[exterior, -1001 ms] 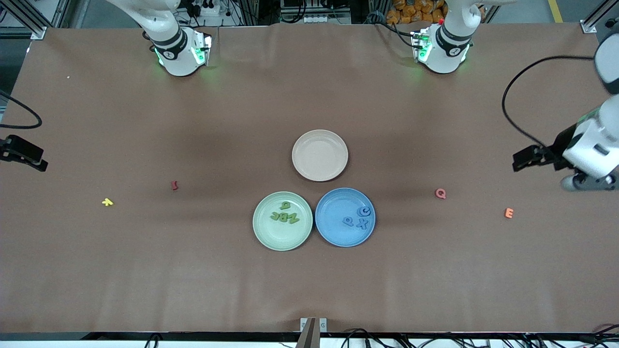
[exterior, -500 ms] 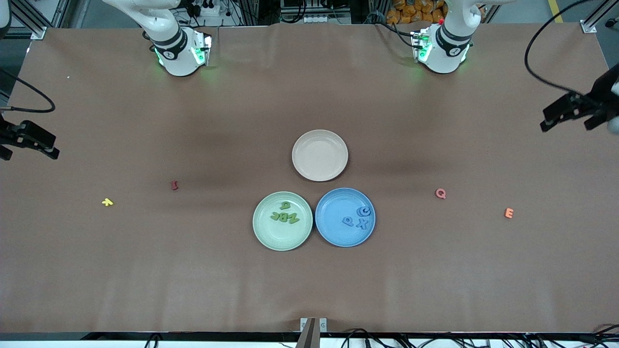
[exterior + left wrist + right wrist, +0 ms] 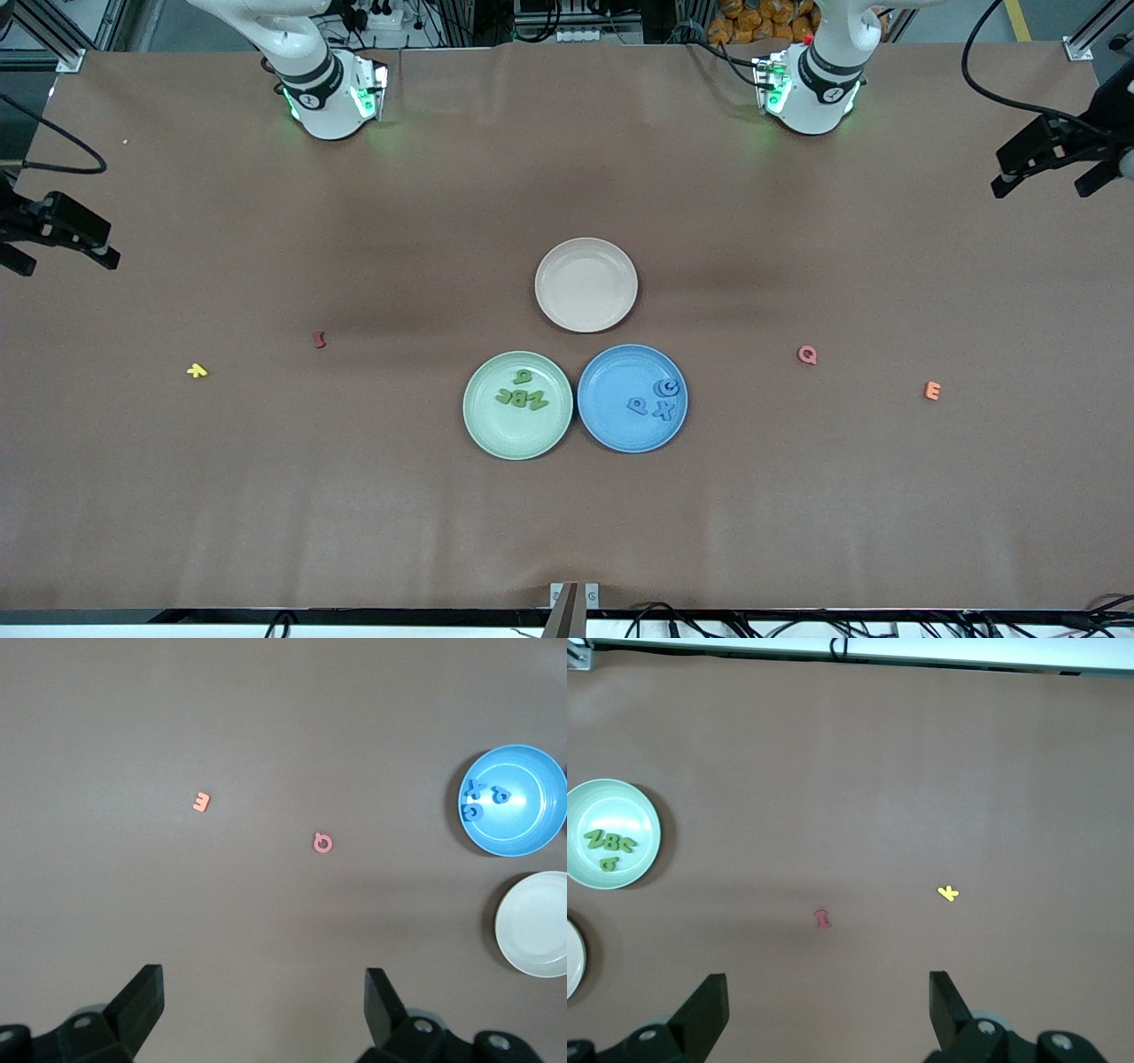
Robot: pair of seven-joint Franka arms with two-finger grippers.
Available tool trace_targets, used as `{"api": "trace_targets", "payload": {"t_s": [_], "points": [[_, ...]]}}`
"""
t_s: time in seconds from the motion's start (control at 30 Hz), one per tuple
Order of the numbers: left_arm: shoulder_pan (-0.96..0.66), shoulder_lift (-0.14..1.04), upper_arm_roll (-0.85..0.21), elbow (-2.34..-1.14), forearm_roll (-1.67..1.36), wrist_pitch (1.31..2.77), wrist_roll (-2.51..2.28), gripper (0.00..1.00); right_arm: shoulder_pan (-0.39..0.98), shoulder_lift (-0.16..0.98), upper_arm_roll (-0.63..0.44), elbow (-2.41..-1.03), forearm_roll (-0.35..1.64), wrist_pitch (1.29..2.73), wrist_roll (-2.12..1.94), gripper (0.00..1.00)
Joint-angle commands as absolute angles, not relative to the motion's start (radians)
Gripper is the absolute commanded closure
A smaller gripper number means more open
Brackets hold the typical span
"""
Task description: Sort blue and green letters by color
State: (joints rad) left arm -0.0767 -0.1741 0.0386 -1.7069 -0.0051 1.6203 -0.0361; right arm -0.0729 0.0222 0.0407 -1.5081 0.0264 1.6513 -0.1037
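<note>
Arms have drawn back; letters (image 3: 523, 396) stay on plates (image 3: 496, 434).

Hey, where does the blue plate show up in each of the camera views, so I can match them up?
Front view: the blue plate sits mid-table, touching the green plate, nearer the camera than the beige plate.
Left wrist view: the blue plate is at the picture's edge, beside the beige plate.
Right wrist view: not in it; only the green plate shows.
Shared landmark: the beige plate, partly seen there too.
</note>
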Motion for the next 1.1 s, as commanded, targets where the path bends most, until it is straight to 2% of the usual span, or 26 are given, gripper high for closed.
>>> {"api": "trace_targets", "payload": {"t_s": [0.0,1.07], "points": [[-0.026,-0.192,-0.011,-1.727,0.002,1.624,-0.02,0.0,-0.04,-0.043,0.009,-1.58,0.051,1.655,-0.123,0.0],[-0.017,-0.152,-0.02,-1.703,-0.002,1.617,-0.04,0.0,-0.011,-0.04,0.017,-1.617,0.051,1.618,-0.126,0.0]]}}
